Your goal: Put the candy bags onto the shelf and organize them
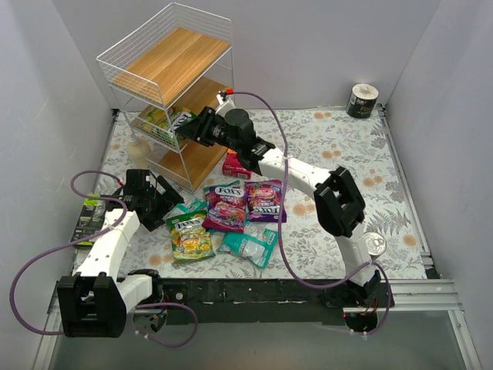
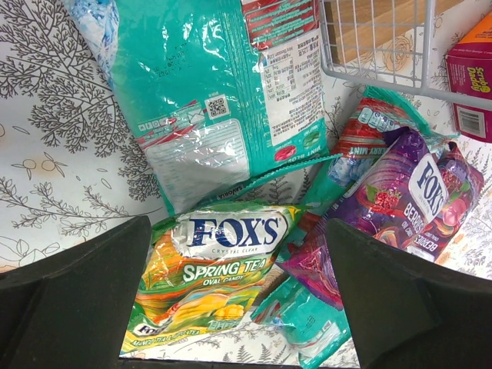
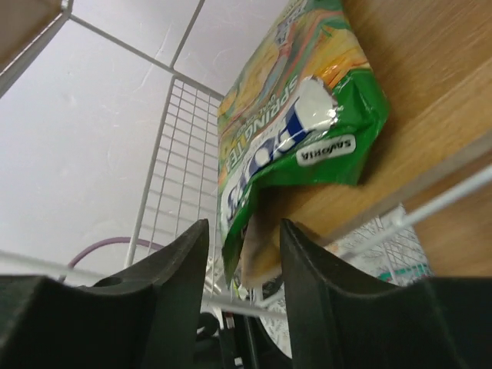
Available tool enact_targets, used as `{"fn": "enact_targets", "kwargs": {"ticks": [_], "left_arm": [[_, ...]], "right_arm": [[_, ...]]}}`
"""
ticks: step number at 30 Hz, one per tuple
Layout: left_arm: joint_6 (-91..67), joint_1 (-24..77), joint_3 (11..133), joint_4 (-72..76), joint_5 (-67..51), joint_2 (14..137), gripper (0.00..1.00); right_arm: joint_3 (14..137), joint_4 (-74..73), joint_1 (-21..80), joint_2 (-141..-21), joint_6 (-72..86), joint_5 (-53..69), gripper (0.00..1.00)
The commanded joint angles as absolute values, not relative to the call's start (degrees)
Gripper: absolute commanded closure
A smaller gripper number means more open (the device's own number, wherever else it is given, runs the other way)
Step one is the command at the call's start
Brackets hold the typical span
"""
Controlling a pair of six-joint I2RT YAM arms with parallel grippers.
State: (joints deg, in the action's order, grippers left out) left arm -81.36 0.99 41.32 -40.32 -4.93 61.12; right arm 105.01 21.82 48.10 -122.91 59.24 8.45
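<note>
The shelf (image 1: 166,65) stands at the far left. One yellow-green candy bag (image 1: 160,121) lies on its middle wood tier (image 3: 430,92). My right gripper (image 1: 187,128) is at that tier's front edge, open; the bag's (image 3: 292,115) lower edge hangs between the fingers (image 3: 173,269), touching neither. Several bags lie on the table: a yellow-green FOX'S bag (image 1: 190,236), two purple ones (image 1: 227,205) (image 1: 264,200) and some teal ones (image 1: 250,245). My left gripper (image 1: 166,203) is open and empty, just above the yellow-green bag (image 2: 223,261), beside a large teal bag (image 2: 215,100) and a purple one (image 2: 400,200).
An orange-pink box (image 1: 235,164) lies at the shelf's foot, also in the left wrist view (image 2: 470,84). A metal can (image 1: 376,244) stands near the right arm's base, another can (image 1: 362,100) in the far right corner. Grey walls enclose the floral mat.
</note>
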Motion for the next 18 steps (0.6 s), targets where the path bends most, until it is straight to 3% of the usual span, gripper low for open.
{"fn": "enact_targets", "kwargs": {"ticks": [1,2,6,11,18], "left_arm": [[-80.4,1.1,43.2,-40.1,-5.0,60.3,0.02],[-80.2,1.1,43.2,-40.0,-4.7,60.4,0.02],[-80.1,1.1,43.9,-40.1,-3.8,60.3,0.02],[-80.8,1.1,44.4,-41.1,-4.1,60.0,0.02],[-84.0,1.1,42.1,-42.4,-5.8,59.5,0.02]], "right_arm": [[99.5,23.6,48.3,-113.7,55.9,6.2,0.42],[99.1,23.2,48.3,-112.3,55.7,6.1,0.29],[97.6,20.8,48.3,-109.2,53.9,6.0,0.1],[89.0,14.4,48.3,-99.6,50.3,2.0,0.08],[80.2,-11.3,47.7,-88.3,38.6,-13.6,0.12]]}}
